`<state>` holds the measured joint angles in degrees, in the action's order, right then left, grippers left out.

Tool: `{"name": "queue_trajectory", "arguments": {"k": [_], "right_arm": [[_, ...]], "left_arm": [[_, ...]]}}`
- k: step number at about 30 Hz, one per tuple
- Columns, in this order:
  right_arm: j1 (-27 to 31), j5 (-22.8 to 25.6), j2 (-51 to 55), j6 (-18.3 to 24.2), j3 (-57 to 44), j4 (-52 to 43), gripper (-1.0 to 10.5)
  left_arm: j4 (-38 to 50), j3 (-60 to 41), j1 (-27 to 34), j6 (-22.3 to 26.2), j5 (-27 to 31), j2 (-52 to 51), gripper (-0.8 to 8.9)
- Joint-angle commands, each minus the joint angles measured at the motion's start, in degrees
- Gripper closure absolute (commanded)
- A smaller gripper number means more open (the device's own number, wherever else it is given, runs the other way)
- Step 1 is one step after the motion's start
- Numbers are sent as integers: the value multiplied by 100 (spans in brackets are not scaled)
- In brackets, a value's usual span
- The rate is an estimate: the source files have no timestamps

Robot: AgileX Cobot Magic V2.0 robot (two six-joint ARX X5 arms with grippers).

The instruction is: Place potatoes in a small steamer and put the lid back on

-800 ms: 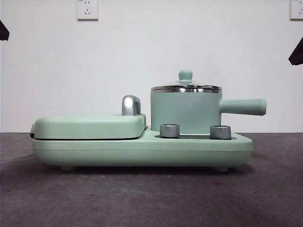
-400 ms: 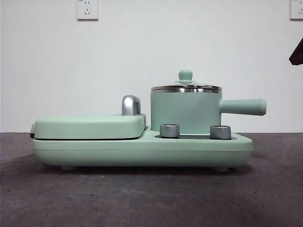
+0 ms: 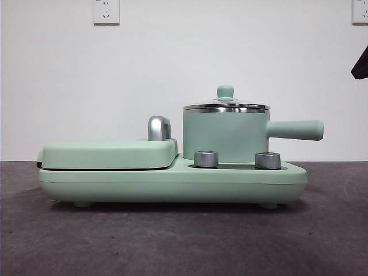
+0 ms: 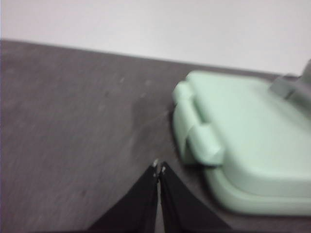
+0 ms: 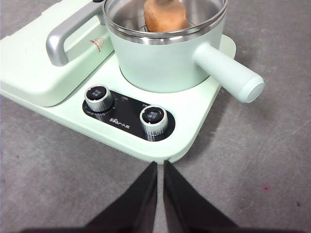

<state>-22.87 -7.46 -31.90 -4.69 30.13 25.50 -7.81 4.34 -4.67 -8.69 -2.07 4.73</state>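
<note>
- The small steamer (image 3: 225, 133) is sitting on a mint-green cooker base (image 3: 172, 181), the lid (image 3: 225, 101) resting on top.
- The potatoes (image 5: 165, 14) are lying inside.
- A flat griddle cover (image 3: 109, 153) is lying beside two dials (image 5: 152, 120); their lettering is unreadable.
- The left gripper (image 4: 159, 168) and the right gripper (image 5: 160, 165) are hovering over the table (image 3: 184, 241), jaws pressed together, holding nothing.

Two black jaws are seen on the left gripper (image 4: 159, 170). They are long and flat and become narrow toward the tips, where a small pale spot is visible on each one. The picture is blurred. The right gripper (image 5: 160, 165) has the same form: two matte black, wedge-shaped jaws with smooth faces. In the front view only a dark tip (image 3: 361, 64) is shown.
</note>
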Motion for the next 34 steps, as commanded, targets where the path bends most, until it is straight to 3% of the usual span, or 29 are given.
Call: {"name": "queue_trajectory", "arguments": {"k": [1,6,25,27,30,34], "right_arm": [[-35,0,-7,22,20,-39,929],[-35,0,-9,22,20,-50,929],[-35,2,-11,24,20,-122,929],[-39,74,46,470,20,-136,929],[120,321,361,684,-118,-138,929],[675,472,1370,780,-1106,-859,929]], "left_arm": [[232,-306,122,72,-2,-168,808],[-26,-363,243,273,42,-457,808],[-4,-363,240,264,37,-457,808],[-4,-361,240,264,37,-457,808],[-4,-361,240,264,37,-457,808],[-4,-361,240,264,37,-457,808]]}}
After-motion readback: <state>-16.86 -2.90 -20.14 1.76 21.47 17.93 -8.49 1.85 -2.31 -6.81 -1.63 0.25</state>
